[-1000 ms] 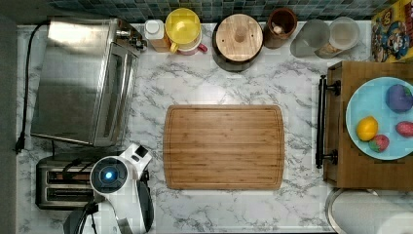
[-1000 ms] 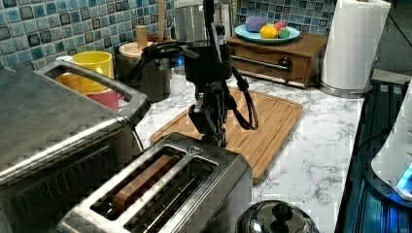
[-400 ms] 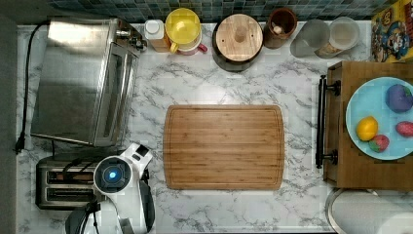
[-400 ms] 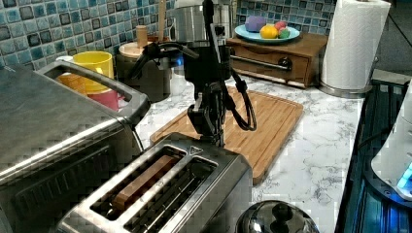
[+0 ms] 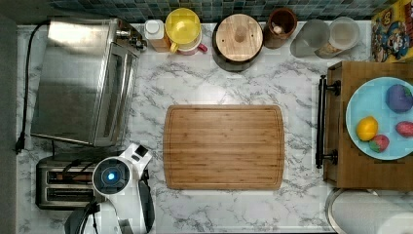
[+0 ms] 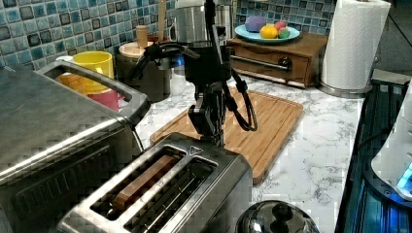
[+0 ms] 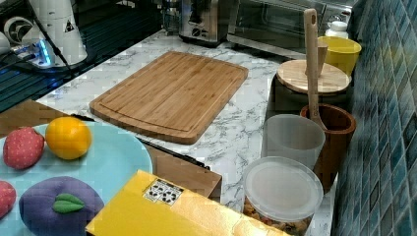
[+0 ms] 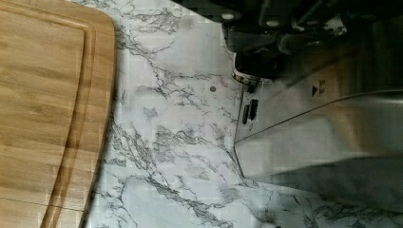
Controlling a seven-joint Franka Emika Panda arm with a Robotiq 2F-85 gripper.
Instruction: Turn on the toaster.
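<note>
Top view, left to right. Far left: oven point(image 5: 83, 80), long axis running near to far. Directly below it in the top view, at the worktop's point(image 5: 214, 83) near-left corner: toaster point(image 5: 68, 183), 2 slots lying along the top view's left-right line, what looks like a slice in the far slot. At the toaster's right end: hand point(image 6: 208, 124), hung from the arm above, pointed straight down at that end face. Right of that: board point(image 5: 224, 146), mid-worktop, bare. Further right: wooden box point(image 5: 341, 170) carrying plate point(image 5: 363, 100) with 4 toy fruits. Along the far edge, left to right: small bottle, yellow cup point(image 5: 182, 24), lidded wooden pot point(image 5: 238, 36), brown jar, 2 clear tubs.

Left view: hand just past the toaster's far end, tips sunk slightly below the top rim, close against the end face. Looks closed or nearly so, holding nothing; cannot tell for sure how far apart the fingers stand.

Wrist view: steel end face of the toaster close by, a black knob with a chrome ring close under the hand, 2 small dark slots lower on the same face. Lever itself not made out.

Judged: toaster lies to the top view's left of the hand, control face turned toward it; lever travel runs vertically down that face, across the toaster's long axis. Next move likely a straight push down along the end face. Risk: tip slipping off a narrow lever, or landing on the knob instead.
</note>
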